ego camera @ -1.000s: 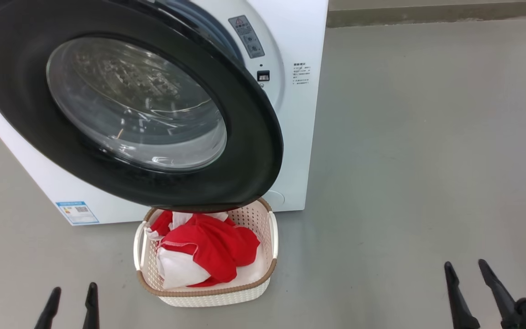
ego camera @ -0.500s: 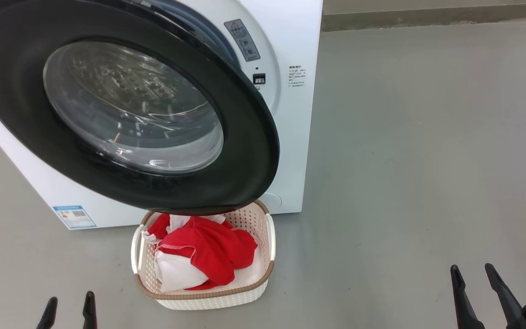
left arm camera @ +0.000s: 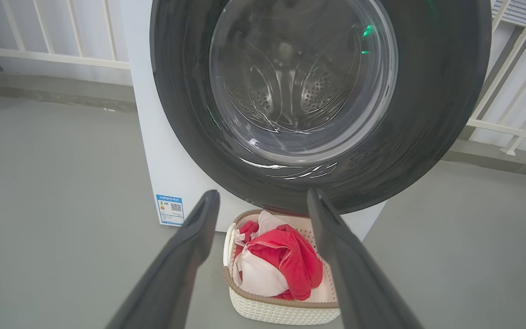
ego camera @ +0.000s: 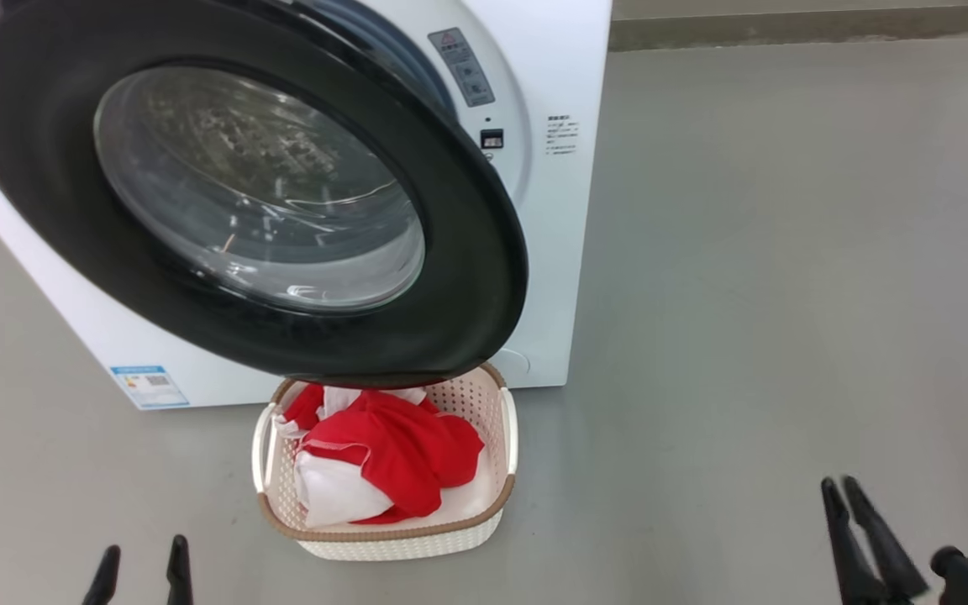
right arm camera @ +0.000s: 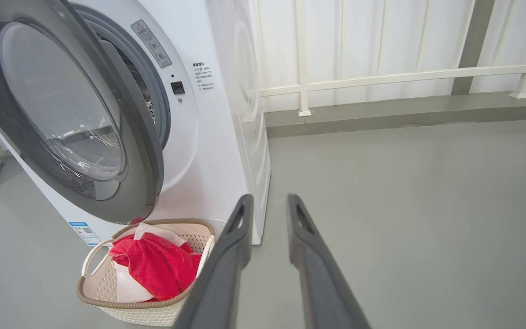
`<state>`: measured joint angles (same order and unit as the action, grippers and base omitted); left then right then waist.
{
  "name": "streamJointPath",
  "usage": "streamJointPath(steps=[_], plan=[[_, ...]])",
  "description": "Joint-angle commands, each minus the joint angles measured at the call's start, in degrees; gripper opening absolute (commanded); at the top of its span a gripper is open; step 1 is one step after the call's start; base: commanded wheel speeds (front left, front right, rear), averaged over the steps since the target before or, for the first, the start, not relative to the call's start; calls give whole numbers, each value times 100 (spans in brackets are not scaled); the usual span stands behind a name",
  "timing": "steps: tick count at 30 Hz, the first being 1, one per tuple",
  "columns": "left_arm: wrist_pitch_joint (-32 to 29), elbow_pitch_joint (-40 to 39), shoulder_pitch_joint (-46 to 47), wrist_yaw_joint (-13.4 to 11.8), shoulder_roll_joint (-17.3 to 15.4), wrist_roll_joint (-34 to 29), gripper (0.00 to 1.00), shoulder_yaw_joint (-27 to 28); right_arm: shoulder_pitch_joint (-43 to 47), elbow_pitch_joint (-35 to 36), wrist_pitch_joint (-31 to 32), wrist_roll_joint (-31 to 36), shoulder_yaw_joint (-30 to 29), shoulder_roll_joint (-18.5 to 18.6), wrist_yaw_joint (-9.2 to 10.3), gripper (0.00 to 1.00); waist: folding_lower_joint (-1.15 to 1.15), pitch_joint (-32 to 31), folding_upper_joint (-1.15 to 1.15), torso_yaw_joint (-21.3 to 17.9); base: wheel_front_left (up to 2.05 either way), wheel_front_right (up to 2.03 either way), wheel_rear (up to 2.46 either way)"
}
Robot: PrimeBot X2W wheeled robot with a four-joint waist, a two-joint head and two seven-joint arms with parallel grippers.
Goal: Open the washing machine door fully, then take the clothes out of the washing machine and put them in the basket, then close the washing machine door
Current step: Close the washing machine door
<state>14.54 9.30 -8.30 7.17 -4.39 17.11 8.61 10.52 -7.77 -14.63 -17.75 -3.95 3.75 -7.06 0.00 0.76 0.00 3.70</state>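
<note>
The washing machine point(ego camera: 555, 67) is white, and its black-rimmed door point(ego camera: 467, 277) stands swung out, hanging over the back end of the basket point(ego camera: 391, 532). The cream basket sits on the floor in front of the machine with the red and white clothes point(ego camera: 400, 454) heaped inside it. Through the door glass point(left arm camera: 299, 82) I see the steel drum. My left gripper point(ego camera: 144, 546) is open at the lower left, short of the basket, with nothing in it. My right gripper point(ego camera: 838, 481) hovers low at the right, well clear of the basket, its fingers close together with a narrow gap and nothing between them.
Grey floor point(ego camera: 786, 252) spreads wide to the right of the machine. A raised curb point(right arm camera: 404, 112) and a white railing point(right arm camera: 381, 77) run behind it. A blue sticker point(ego camera: 150, 385) marks the machine's lower front corner.
The right gripper's fingers have drawn much closer together. The left gripper stays as wide as before. The head view has shifted slightly; door, basket and clothes look unmoved.
</note>
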Motion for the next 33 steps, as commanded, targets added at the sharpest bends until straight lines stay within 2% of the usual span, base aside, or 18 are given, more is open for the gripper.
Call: streamJointPath(steps=[1, 11, 20, 33], plan=[[46, -161, 218, 32, -3, -72, 100, 128, -312, 118, -37, -52, 173, 116, -43, 0, 0, 72, 0, 93, 0, 0, 0], [46, -138, 603, 32, 120, -71, 100, -181, -1495, -159, -37, -168, 941, 55, -43, 0, 0, 479, 0, 723, 0, 0, 0], [46, -85, 981, 32, 148, 89, 100, -590, -2829, -462, -37, -205, 1511, 169, -43, 0, 0, 914, 0, 1281, 0, 0, 0], [46, -81, 1346, 32, 150, 482, 100, -886, -3751, -812, -37, -249, 1630, 329, -43, 0, 0, 1502, 0, 1676, 0, 0, 0]])
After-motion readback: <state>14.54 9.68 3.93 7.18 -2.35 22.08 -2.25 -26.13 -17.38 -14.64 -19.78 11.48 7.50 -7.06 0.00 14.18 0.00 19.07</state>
